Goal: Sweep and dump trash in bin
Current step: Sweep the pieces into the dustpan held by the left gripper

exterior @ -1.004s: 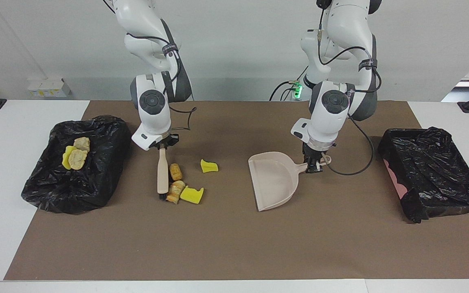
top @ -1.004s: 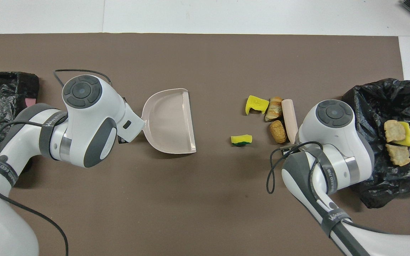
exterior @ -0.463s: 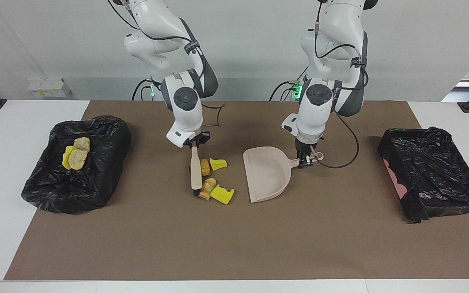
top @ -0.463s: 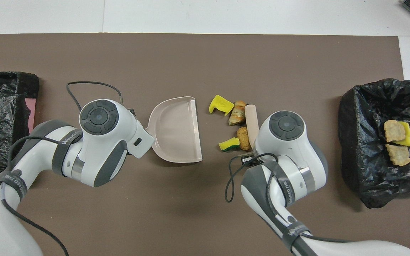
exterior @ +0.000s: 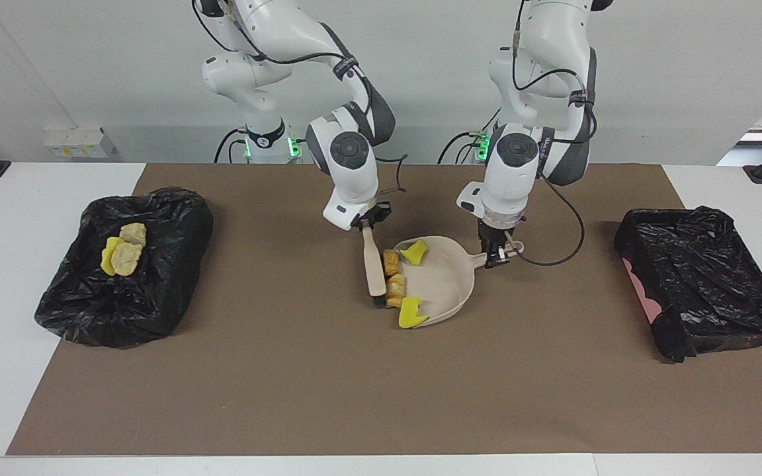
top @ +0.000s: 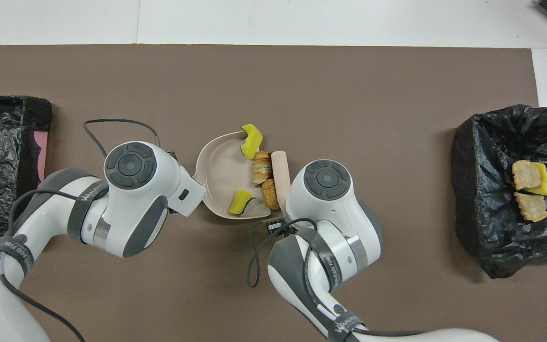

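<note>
Trash pieces crowd the dustpan's mouth right now; the right gripper point(exterior: 366, 227) is clamped tight on the handle of a small beige brush point(exterior: 374, 268), whose length lies flat against two golden-brown rolls point(exterior: 392, 277) just on the dustpan side of it; one yellow foam chunk point(exterior: 414, 251) sits inside the pan close under the left gripper's reach, another yellow foam chunk point(exterior: 411, 314) straddles the lip at the end farthest from the robots; the left gripper point(exterior: 495, 256) is closed on the handle of the beige dustpan point(exterior: 450, 291), pinning it flat on the brown mat point(exterior: 354, 396).

Off toward the right arm's end of the table, well away from both grippers, a black-lined bin point(exterior: 156, 297) already carries three pieces point(exterior: 123, 252), yellow foam and pale bread-like lumps; a second black-lined bin point(exterior: 705, 291) waits at the left arm's end, nothing visible in it.

Handling, as I judge it: foam is feather-light and springy, likely to bounce or skid over the lip; the rolls look soft and round, apt to roll away from a hasty push; none of it wants pinching, so the brush should press broadside and low; the grip that matters is on the two handles, and the pan must stay level once lifted or the load slides out.
</note>
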`<control>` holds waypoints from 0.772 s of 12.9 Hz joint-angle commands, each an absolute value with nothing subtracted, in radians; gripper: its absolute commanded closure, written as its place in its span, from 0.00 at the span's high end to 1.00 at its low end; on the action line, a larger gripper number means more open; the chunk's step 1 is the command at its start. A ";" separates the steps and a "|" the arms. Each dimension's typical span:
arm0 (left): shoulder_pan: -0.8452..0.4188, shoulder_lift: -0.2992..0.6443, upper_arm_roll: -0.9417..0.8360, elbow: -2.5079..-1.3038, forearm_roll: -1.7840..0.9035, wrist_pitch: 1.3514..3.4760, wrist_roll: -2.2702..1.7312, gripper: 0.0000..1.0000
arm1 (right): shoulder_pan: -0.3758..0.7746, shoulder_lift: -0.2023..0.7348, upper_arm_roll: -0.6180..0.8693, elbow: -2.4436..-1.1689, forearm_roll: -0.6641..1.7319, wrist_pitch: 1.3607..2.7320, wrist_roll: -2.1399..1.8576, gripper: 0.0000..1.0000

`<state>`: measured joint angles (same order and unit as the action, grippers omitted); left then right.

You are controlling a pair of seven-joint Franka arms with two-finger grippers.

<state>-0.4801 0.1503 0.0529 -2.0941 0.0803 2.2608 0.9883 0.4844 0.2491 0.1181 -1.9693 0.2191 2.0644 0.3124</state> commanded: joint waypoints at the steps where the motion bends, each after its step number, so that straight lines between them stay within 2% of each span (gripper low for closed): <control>1: -0.485 0.120 0.060 -2.138 0.107 2.289 0.963 0.00 | 0.508 0.276 0.123 -1.910 0.316 2.074 0.311 0.00; 4: -0.480 0.120 0.060 -2.138 0.106 2.289 0.963 0.00 | 0.545 0.287 0.121 -1.841 0.350 2.030 0.371 0.00; 10: -0.471 0.124 0.058 -2.131 0.106 2.292 0.971 0.00 | 0.468 0.230 0.107 -1.804 0.230 1.820 0.376 0.00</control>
